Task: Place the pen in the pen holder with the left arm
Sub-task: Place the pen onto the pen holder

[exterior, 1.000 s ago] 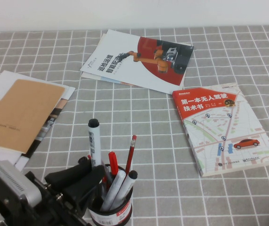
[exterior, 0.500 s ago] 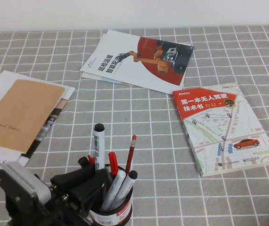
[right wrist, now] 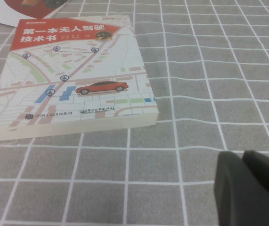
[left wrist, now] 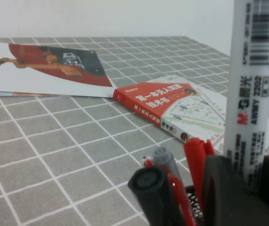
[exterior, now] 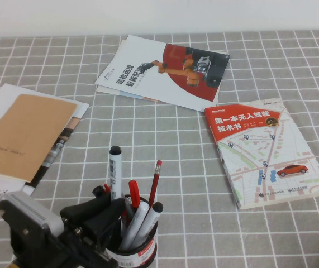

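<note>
Left tool [exterior: 110, 209], black with a grey ribbed block behind it, sits low at the near edge of the tabletop [exterior: 176, 162], hard against the near-left side of the pen holder [exterior: 139, 251]. It is clenched on the pen [exterior: 115, 176]: the whitish-grey barrel rises upright from between the black fingers [exterior: 86, 205], black cap on top, well above the holder rim. Lower end of the pen is hidden behind the fingers, so whether it sits inside the cup or just at its rim cannot be told. In the left wrist view the barrel [left wrist: 251, 89] stands vertical with barcode and dark print, pinched between the two dark pads [left wrist: 228, 193].

Pen holder is a black mesh cup with a white-and-red band at its base, just right of the left tool. It holds a red-capped pen [exterior: 133, 192], a slim red pencil [exterior: 155, 181] leaning away from the tool, and a white marker with black cap [exterior: 148, 220].

Beyond the left tool: a brown notebook on white papers [exterior: 22, 134] far-left, a white-and-red robot brochure [exterior: 159, 70] far ahead, and a red-topped map-cover book [exterior: 265, 151] off to the right.

Right tool [right wrist: 249, 188] hangs above bare checked cloth, near-right of the map-cover book [right wrist: 73, 70]; its two dark finger tips sit pressed together, holding nothing.
</note>
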`<state>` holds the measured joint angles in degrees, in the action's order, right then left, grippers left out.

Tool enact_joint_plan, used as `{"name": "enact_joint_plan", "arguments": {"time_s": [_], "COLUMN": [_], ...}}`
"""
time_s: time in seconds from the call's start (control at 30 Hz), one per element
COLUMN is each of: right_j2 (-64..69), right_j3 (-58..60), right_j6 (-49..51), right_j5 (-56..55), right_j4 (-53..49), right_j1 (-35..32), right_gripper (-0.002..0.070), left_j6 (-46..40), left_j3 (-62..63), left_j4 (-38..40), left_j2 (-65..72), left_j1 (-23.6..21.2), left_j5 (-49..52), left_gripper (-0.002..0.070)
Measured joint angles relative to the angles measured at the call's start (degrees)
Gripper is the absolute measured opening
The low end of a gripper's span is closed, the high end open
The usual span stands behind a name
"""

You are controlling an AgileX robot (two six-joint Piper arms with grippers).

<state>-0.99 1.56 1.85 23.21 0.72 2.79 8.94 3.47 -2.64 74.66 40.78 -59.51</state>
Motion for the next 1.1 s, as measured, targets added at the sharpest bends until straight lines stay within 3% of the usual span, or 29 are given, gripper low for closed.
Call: {"name": "enact_joint_plan", "arguments": {"time_s": [0.8, 0.9, 1.0, 1.1], "right_j2": [0.00, 0.00, 0.00, 0.00], "right_j3": [0.00, 0.00, 0.00, 0.00], "right_j6": [0.00, 0.00, 0.00, 0.00], "right_j5": [0.00, 0.00, 0.00, 0.00], "right_j4": [0.00, 0.00, 0.00, 0.00], "right_j1": [0.00, 0.00, 0.00, 0.00], "right_gripper": [-0.0015, -0.0015, -0.0015, -0.0015], "left_j6": [-0.23, -0.23, -0.23, -0.23], "left_j3": [0.00, 0.00, 0.00, 0.00], "left_j4": [0.12, 0.12, 0.02, 0.02], "left_j2": [4.97, 4.97, 4.97, 4.97], "left_j1": [0.00, 0.00, 0.00, 0.00], "left_j5": [-0.90, -0.94, -1.18, -1.35], "left_gripper": [0.0112, 0.0178, 0.0299, 0.0359]}}
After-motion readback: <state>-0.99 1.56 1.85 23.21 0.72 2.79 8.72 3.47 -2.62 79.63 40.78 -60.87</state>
